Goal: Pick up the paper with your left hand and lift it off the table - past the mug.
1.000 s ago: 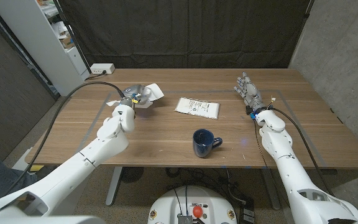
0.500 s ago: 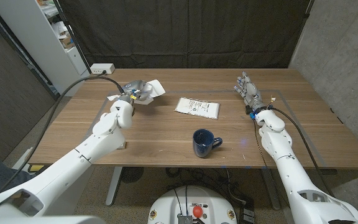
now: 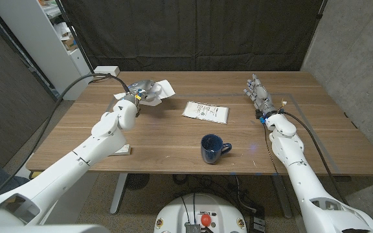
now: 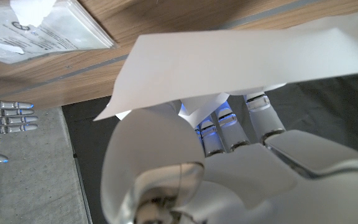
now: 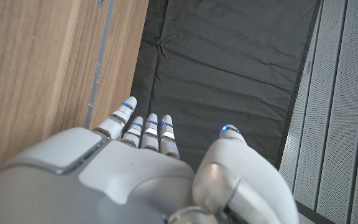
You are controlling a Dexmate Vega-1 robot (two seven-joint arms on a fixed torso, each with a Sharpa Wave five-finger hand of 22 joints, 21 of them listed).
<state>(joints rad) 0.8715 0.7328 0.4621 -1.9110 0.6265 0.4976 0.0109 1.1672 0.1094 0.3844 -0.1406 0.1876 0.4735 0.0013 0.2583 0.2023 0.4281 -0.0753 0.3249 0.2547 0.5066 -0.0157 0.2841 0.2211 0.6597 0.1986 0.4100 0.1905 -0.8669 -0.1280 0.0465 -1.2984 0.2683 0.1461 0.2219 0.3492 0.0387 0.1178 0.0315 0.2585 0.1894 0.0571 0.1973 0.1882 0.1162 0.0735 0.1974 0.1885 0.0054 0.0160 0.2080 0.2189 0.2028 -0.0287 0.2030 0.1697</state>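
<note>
The paper (image 3: 153,90) is a white sheet, bent and curling, held in my left hand (image 3: 136,97) over the far left part of the worktop (image 3: 173,145). In my left wrist view the paper (image 4: 229,62) spreads across the fingers (image 4: 219,127), which curl up behind it and pinch it from below, so the hold sits near one edge and most of the sheet hangs free. It looks raised clear of the wood, though I cannot be sure that no corner still brushes it.

The dark blue mug (image 3: 214,148) stands upright near the front middle of the worktop, well apart from the paper. Between them, nearer the middle, lies a flat clear packet (image 3: 205,110) with printed white paper inside.

My right hand (image 3: 258,94) stands at the far right of the worktop with its fingers straight and apart, holding nothing; my right wrist view shows the same spread fingers (image 5: 143,129) reaching beyond the edge.

To do this step well, I judge I should keep the pinch firm and steady, because a thin sheet held by one edge can slip or flap. I should raise it higher before carrying it, keep the drooping free edge above the mug's rim, and move slowly so the sheet does not sweep the packet or tip the mug.
</note>
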